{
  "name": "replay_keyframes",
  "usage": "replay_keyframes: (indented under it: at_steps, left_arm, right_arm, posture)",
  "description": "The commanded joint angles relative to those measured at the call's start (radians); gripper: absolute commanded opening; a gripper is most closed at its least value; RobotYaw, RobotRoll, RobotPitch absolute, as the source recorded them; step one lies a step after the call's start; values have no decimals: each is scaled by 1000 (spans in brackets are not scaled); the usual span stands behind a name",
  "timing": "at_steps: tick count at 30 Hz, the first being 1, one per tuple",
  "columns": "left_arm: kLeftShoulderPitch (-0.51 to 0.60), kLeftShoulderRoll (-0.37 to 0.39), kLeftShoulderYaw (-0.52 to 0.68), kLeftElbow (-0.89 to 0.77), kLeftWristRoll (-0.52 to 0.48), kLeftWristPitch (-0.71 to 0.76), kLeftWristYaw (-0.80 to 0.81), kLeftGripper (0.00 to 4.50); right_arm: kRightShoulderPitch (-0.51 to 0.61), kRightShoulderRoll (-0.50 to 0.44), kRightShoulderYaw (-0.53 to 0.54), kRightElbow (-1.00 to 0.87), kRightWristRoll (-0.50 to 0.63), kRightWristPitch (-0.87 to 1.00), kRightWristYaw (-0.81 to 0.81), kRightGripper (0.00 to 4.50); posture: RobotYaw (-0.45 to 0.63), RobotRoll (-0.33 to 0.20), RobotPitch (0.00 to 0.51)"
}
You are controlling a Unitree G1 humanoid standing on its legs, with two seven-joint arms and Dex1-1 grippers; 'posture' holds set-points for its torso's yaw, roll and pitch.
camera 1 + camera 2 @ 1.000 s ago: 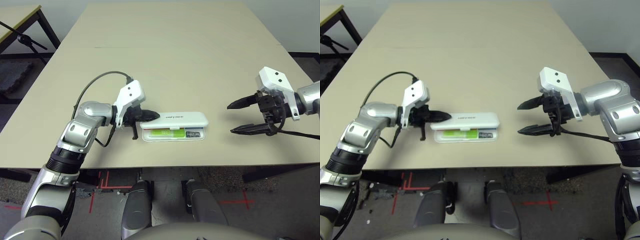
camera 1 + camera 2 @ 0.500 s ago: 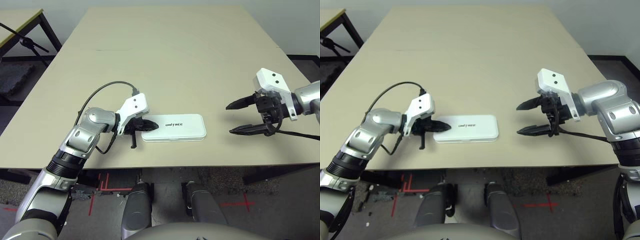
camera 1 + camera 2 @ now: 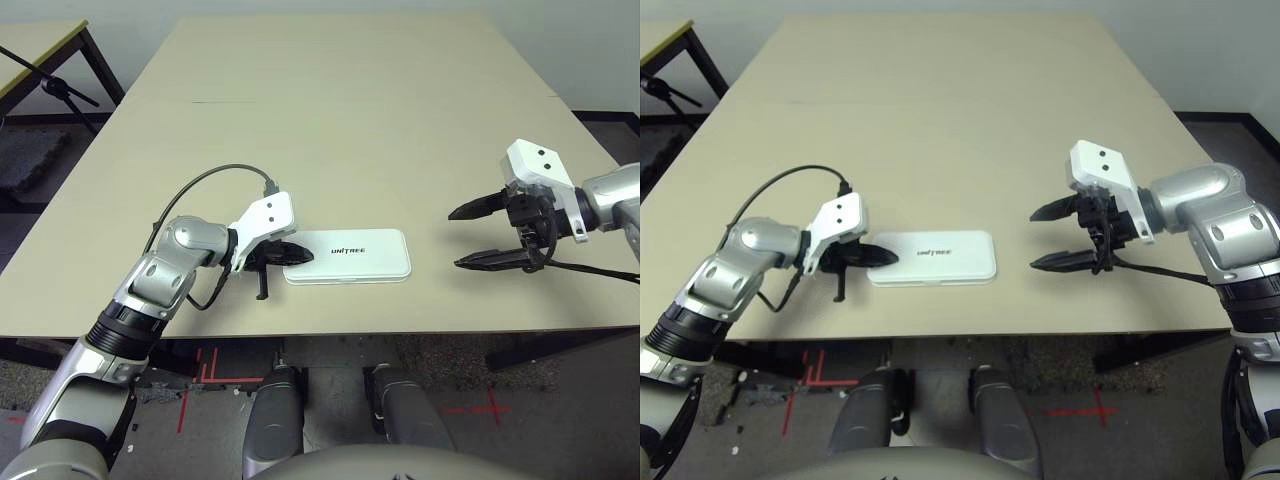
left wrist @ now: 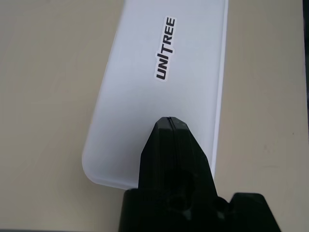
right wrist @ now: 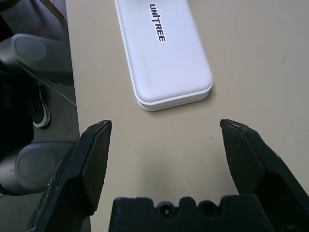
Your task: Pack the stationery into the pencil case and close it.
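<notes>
The white pencil case lies flat near the table's front edge, lid down, its "UNITREE" lettering facing up. The stationery is hidden. My left gripper is shut, and its tips rest over the case's left end; the left wrist view shows the left gripper on the lid of the pencil case. My right gripper stands open to the right of the case, a short way off and holding nothing. The right wrist view has the right gripper facing the short end of the pencil case.
The beige table stretches bare behind the case. Its front edge runs just below the case. A black cable loops over my left forearm. Another table and a black stand are off to the far left.
The case's lid was raised with items visible inside a second ago; it is down flat now. My left gripper came down with it. The right gripper stayed where it was.
</notes>
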Motion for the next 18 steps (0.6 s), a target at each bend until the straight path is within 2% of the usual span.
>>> replay_keyframes:
  at_steps: [1,3,5,7,16,17,18]
  left_arm:
    - [30,-13,-44,59,43,14,20,22]
    - [18,-48,15,74,9,5,59,22]
    - [-2,-92,94,101,-24,-10,119,395]
    - [-20,-122,167,134,-51,-6,175,950]
    - [-91,-207,466,261,-142,-67,441,4231]
    - [-105,-215,498,288,-141,-83,487,4453]
    - [-122,-222,541,328,-138,-108,552,4453]
  right_arm:
    - [8,8,9,2,-6,-4,-7,4500]
    - [8,13,2,4,-5,-6,-18,4500]
    - [9,23,-8,11,-4,-13,-34,4500]
    - [0,54,-16,35,-18,-31,-84,4500]
    - [-93,322,-140,222,-54,-112,-490,4500]
    - [-108,347,-155,258,-67,-132,-546,4500]
    - [-126,378,-179,314,-84,-167,-623,4500]
  posture:
    - [-30,0,120]
    - [-31,0,121]
    - [-32,0,121]
    - [-34,0,122]
    - [-24,0,131]
    - [-24,0,131]
    - [-24,0,131]
